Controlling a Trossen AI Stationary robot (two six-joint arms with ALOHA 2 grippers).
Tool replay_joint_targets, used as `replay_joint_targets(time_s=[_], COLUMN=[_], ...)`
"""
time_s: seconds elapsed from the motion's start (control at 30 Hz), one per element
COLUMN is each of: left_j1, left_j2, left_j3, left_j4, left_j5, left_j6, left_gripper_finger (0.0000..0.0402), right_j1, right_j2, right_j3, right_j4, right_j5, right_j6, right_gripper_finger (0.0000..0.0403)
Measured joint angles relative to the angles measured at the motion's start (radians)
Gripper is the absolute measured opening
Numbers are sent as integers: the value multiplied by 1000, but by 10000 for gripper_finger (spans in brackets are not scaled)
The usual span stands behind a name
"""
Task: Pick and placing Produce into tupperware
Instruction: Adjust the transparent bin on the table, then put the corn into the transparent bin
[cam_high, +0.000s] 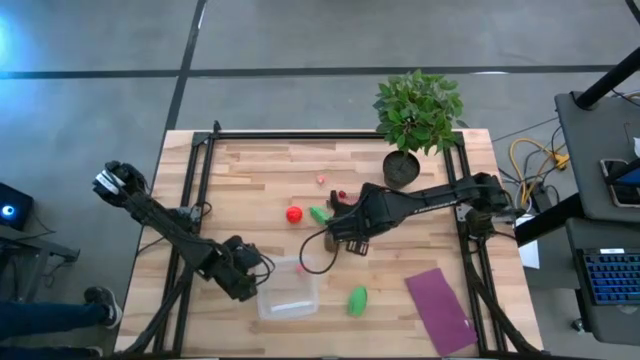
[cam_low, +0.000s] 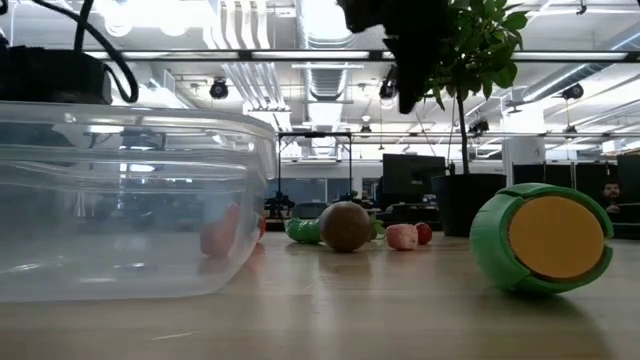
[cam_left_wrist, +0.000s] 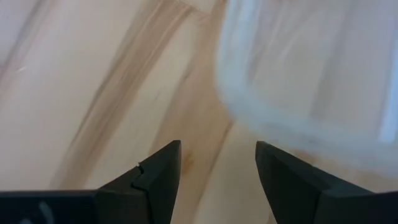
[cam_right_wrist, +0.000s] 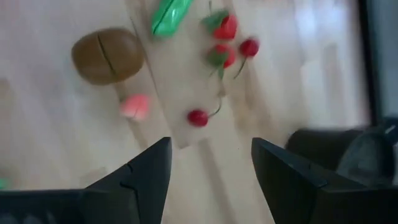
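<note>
Over the middle of the counter (cam_high: 250, 170) we hold the right end effector (cam_right_wrist: 210, 163) partly open and empty above the smooth brown oval (cam_right_wrist: 107, 56), pink bit (cam_right_wrist: 135, 106) and glossy cherries (cam_right_wrist: 198, 117). To grasp well, we should centre on one rounded piece, which may roll. Beside the clear tupperware (cam_high: 288, 290), our left end effector (cam_left_wrist: 217, 171) is partly open.

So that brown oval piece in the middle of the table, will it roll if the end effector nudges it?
Probably. The brown oval piece looks smooth and rounded, touching the table on a small patch in the low view, so a sideways nudge likely rolls it. A dark seam crosses it, so it might split in two. It looks like light, hard plastic, possibly slippery.
</note>
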Motion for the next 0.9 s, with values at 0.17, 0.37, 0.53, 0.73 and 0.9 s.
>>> replay_joint_targets(time_s=[0.17,0.37,0.53,0.73,0.9], left_j1=[-1,-2,-2,-2,-4], left_j2=[-31,-115,-198,-269,-318], left_j3=[0,0,0,0,0], left_j4=[-142,-237,-243,-242,-243], left_j5=[19,42,13,-12,-12], left_j6=[-3,-5,-5,75,183], left_gripper_finger=[192,192,192,192,192], right_j1=[-27,18,66,134,202], right_j2=[-40,-79,-85,-82,-82], right_j3=[-80,-186,-235,-278,-286], right_j4=[35,38,66,241,292], right_j5=[-214,-466,-557,-508,-483], right_j6=[158,292,587,927,1105], right_gripper_finger=[215,215,215,215,215])
